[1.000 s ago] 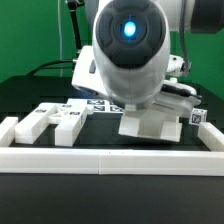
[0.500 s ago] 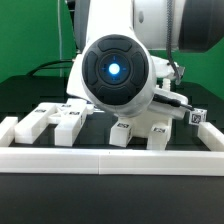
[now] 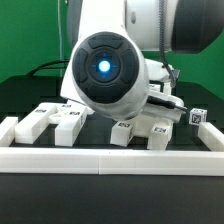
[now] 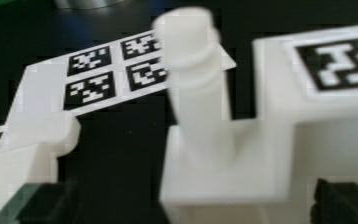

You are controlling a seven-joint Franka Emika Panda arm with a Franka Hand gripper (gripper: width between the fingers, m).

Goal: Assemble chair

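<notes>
The chair shows as loose white blocky parts with marker tags. One part [image 4: 226,165], with an upright post [image 4: 192,60], stands between my gripper [image 4: 185,206] fingers. The jaws are open, with a dark gap only on the left of the part, and the black fingertips [image 4: 23,204] sit low at either side. In the exterior view this part stands on two tagged legs [image 3: 123,131] [image 3: 158,132] under the arm's round housing [image 3: 105,65], which hides the gripper. The tagged block close beside the post belongs to the same part.
Two loose white chair pieces [image 3: 35,121] [image 3: 68,125] lie toward the exterior view's left. The low white border rail [image 3: 110,160] runs along the front. The marker board [image 4: 112,76] lies flat behind the parts. A small tagged cube [image 3: 196,117] sits at the right.
The jaws have gone from half open to wide open, letting go of the white part. The arm's housing has swung toward the exterior view's left, and the part's two legs now show.
</notes>
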